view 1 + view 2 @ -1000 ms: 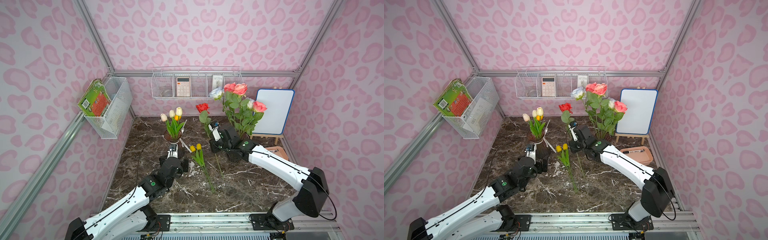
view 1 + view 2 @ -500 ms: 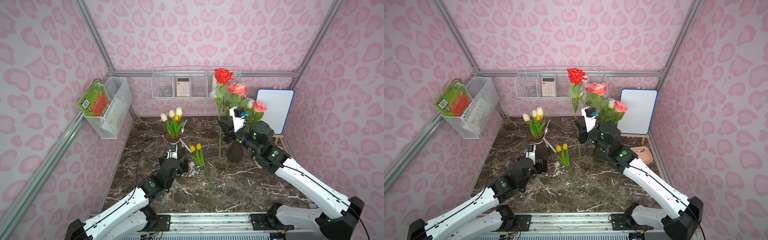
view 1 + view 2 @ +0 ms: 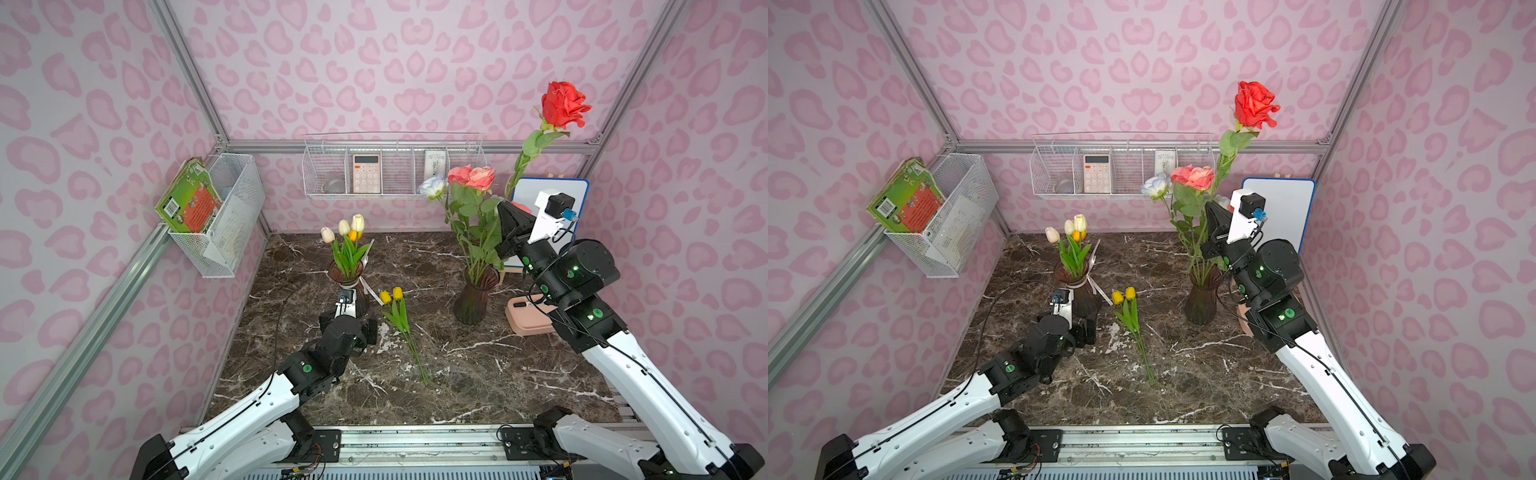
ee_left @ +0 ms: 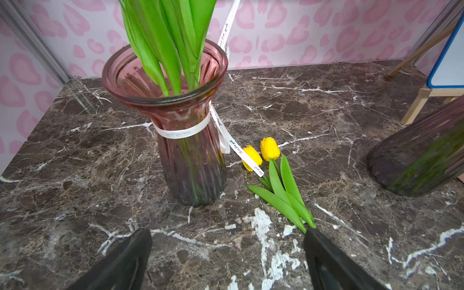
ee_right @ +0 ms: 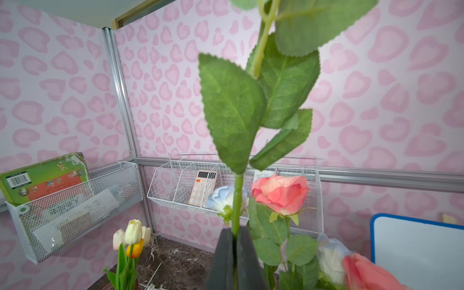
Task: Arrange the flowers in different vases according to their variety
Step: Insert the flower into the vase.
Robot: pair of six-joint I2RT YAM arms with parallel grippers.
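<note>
red rose (image 3: 563,104) stands high over the tabletop's (image 3: 478,374) far right corner, its stem clamped in the closed right gripper (image 5: 234,233); we cannot see its lower end. the left gripper (image 4: 226,233) gapes empty before the ribboned vase (image 3: 348,279). two yellow tulips (image 3: 392,296) lie mid-tabletop. the plain vase (image 3: 473,299) holds roses (image 3: 471,176), perhaps five, partly hidden.

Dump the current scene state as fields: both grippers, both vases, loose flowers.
right gripper: shut on the stem of the red rose, which is lifted high and not in a vase
left gripper: open, empty, low over the marble table, facing the ribboned vase
ribboned vase: holds cream and orange tulips
plain vase: holds pink and white roses
loose: two yellow tulips lying on the table between the vases
pending: red rose, yellow tulips
</note>
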